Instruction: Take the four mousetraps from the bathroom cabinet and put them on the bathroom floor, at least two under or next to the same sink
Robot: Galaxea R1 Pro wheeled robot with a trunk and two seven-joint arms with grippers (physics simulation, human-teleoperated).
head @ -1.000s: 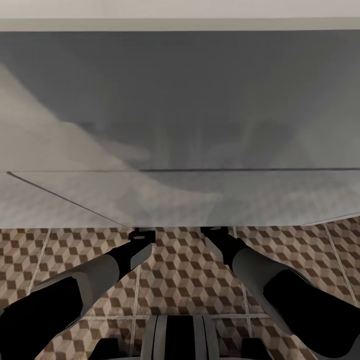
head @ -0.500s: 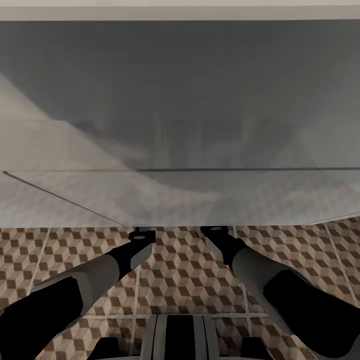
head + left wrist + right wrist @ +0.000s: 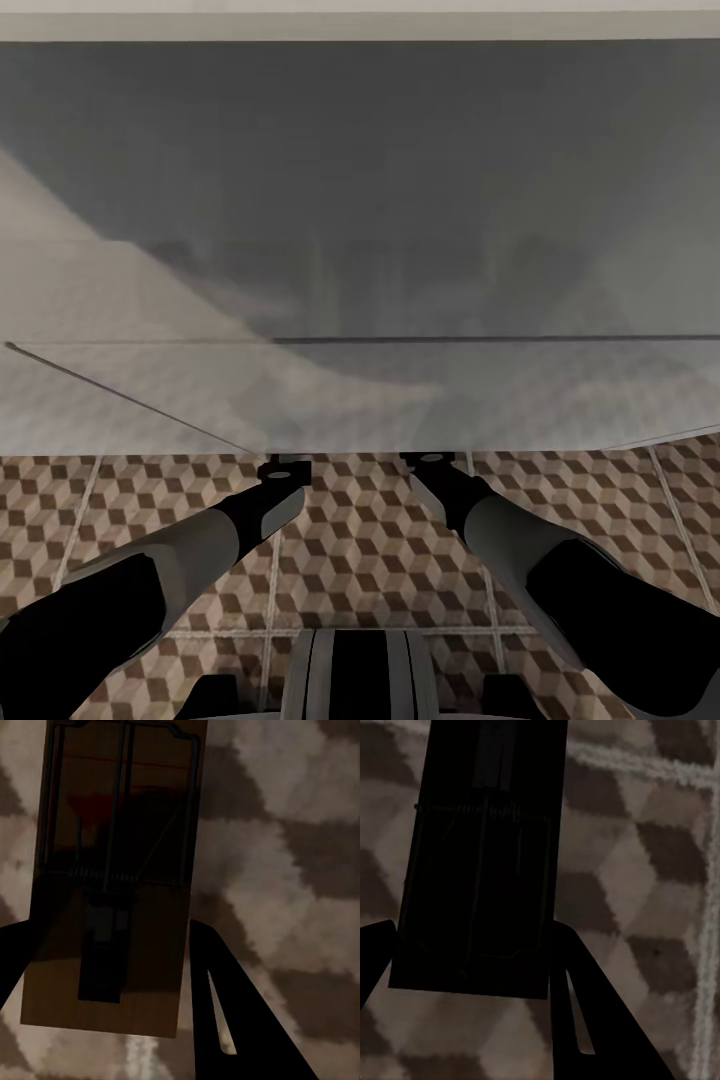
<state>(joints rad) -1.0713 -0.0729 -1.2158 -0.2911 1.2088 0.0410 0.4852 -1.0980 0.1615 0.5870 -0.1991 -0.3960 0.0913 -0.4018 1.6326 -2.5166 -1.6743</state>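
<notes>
Mousetraps, two flat dark-brown wooden slabs, one [image 3: 112,877] clamped in the left gripper [image 3: 105,967], one [image 3: 484,862] in the right gripper [image 3: 465,967], run lengthwise past the fingertips over the cube-patterned floor [image 3: 360,540].

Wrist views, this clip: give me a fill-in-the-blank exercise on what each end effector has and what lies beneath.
1. In the left wrist view, the left end effector grips a wooden ____ between its fingers.
2. The right end effector holds a second mousetrap that looks much ____ than the left one.
3. Behind both traps lies the bathroom floor, printed with a ____ pattern.
4. In the head view, both arms reach toward a pale ____ surface.

Missing words: mousetrap; darker; cube; grey
</notes>
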